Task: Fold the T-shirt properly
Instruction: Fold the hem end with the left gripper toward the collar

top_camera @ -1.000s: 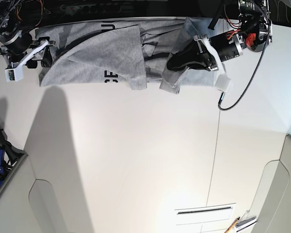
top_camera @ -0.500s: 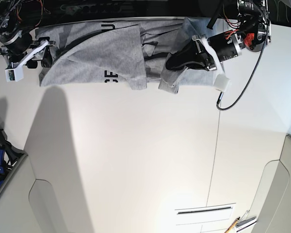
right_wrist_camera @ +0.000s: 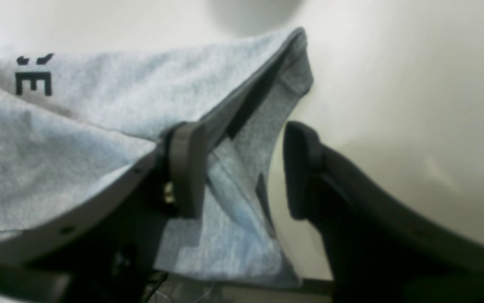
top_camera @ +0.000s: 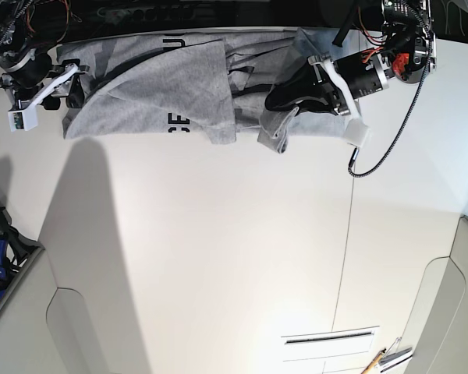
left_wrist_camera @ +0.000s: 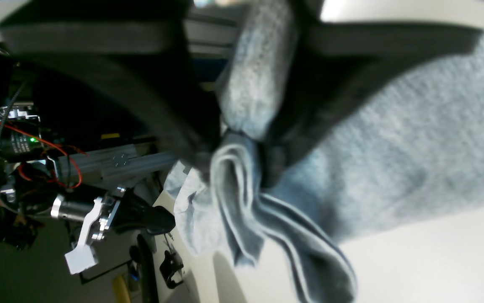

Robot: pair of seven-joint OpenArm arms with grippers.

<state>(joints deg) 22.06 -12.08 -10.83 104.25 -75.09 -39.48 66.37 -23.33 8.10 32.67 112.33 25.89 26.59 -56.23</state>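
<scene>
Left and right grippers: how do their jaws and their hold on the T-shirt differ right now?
The left gripper has its jaws shut on a bunched fold of the T-shirt; the right gripper has its jaws apart, clamping nothing. The left sits over the crumpled end of the shirt, the right at the flatter end near the black lettering. Both are at the shirt's edge on the white table.

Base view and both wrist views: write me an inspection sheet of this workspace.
Surface: white table, mostly bare.
Job's things: T-shirt lies crumpled along the far edge, black lettering partly showing.
Clutter: small tools at the near edge.
Grippers: left gripper is shut on a bunched fold of the T-shirt; right gripper is open at the shirt's edge, gripping nothing.
Cables: black cable loops from the left arm to its wrist camera.
Surroundings: dark bin at the table's side.
</scene>
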